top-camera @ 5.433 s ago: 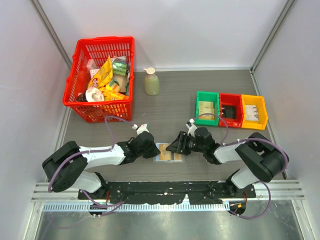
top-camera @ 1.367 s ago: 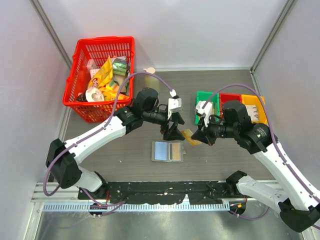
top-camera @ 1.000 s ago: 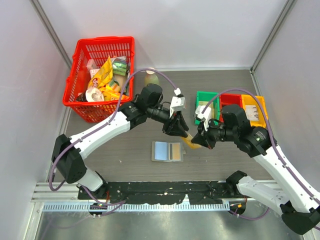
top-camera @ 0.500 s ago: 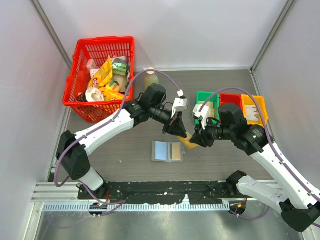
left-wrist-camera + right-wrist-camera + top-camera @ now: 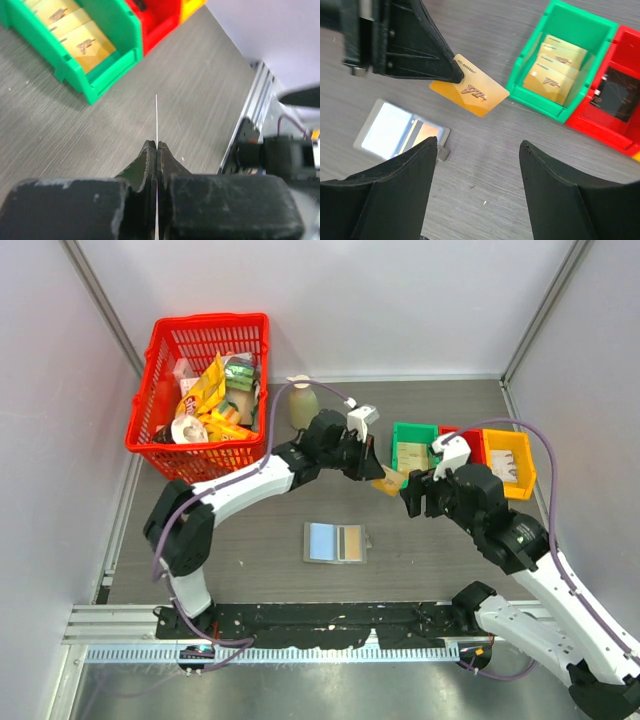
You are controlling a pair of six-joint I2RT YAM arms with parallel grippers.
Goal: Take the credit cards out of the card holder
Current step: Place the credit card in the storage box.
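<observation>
The grey bench (image 5: 250,530) carries a red basket (image 5: 212,317) of packets at the far left. Three small bins stand in a row at the far right: green (image 5: 415,426), red (image 5: 470,435) and yellow (image 5: 528,465). A pale bottle (image 5: 303,406) stands between basket and bins.

The left arm reaches across the middle. Its left tool (image 5: 375,472) is pinched together on a yellow-orange card (image 5: 388,481), held above the bench just beside the green bin's near left corner. From the left wrist the card (image 5: 156,120) shows edge-on as a thin line between the closed fingers (image 5: 147,160).

The right tool (image 5: 477,145) hovers near the card with its fingers spread wide, gripping nothing.

The holder (image 5: 336,542) lies open and flat on the bench nearer the arm bases, apart from both tools. It shows a light blue panel and an orange-brown one (image 5: 425,137).

Gold cards (image 5: 555,70) lie stacked in the green bin.
</observation>
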